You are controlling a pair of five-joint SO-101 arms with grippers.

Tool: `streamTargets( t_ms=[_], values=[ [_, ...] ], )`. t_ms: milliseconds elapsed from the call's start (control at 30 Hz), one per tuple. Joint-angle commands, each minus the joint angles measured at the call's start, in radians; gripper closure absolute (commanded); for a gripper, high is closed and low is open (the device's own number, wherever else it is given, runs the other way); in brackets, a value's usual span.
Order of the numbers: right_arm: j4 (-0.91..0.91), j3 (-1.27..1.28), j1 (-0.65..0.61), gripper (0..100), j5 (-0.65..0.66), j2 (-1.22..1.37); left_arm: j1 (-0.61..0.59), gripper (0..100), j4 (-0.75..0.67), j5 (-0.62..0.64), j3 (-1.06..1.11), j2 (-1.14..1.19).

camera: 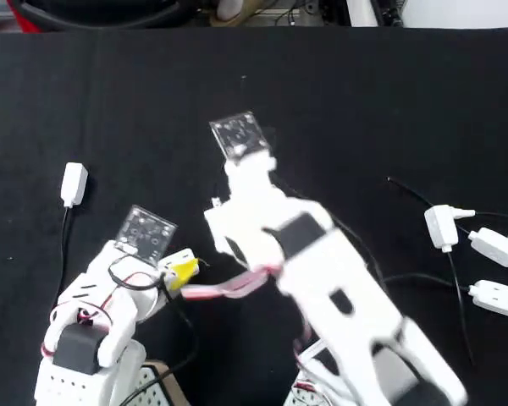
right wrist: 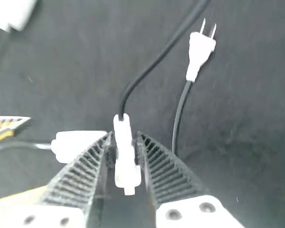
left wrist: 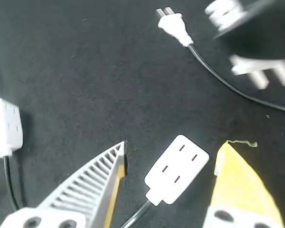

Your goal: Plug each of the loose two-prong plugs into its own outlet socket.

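1. The left gripper (left wrist: 175, 145) is left of the middle of the table (camera: 364, 85). It is spread wide and holds nothing.
2. A socket block (left wrist: 178, 168) lies flat on the table between its fingers, with a gap to each. The block's long axis runs slantwise between the fingers. Its cord end points back toward the wrist and its slots face up.
3. The right gripper (right wrist: 124, 138) is over the middle of the table, pinched tight on a white plug (right wrist: 124, 156).
4. The plug's long axis runs along the fingers, and its black cord leaves from the end away from the wrist. I cannot make out its prongs.
5. A white block (right wrist: 78, 145) with a cord lies just beside one finger of the right gripper. I cannot tell whether they touch.
6. Farther out lies a loose plug (right wrist: 199, 45). Its two prongs point away from the right gripper, and its cord trails back toward it.
7. Bare black table stretches from there to the far edge.
8. A lone socket (camera: 74, 182) sits by the left edge with its cord running toward the near edge.
9. A cluster of three white cord ends (camera: 495, 245) lies by the right edge, well apart from both grippers.
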Motion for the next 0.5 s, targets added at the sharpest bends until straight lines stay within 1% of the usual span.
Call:
streamTargets(
  t_ms=[0, 133, 233, 333, 400, 467],
  values=[
    [-0.163, 0.200, -0.012, 98.5, -0.011, -0.394, -0.048, 70, -0.015, 0.043, -0.010, -0.028],
    [-0.325, 0.414, -0.034, 98.5, -0.012, -0.688, -0.036, 70, -0.015, 0.044, -0.007, -0.025],
    [-0.451, 0.564, -0.124, 98.5, -0.012, -0.829, -0.035, 70, -0.020, 0.048, -0.005, -0.025],
    [-0.543, 0.664, -0.215, 98.6, -0.011, -0.891, -0.010, 70, -0.023, 0.104, -0.005, -0.025],
    [-0.554, 0.677, -0.244, 98.6, -0.011, -0.891, 0.018, 70, -0.026, 0.129, -0.004, -0.025],
    [-0.551, 0.679, -0.259, 98.6, -0.023, -0.881, 0.024, 70, -0.058, 0.130, 0.013, -0.025]
  ],
)
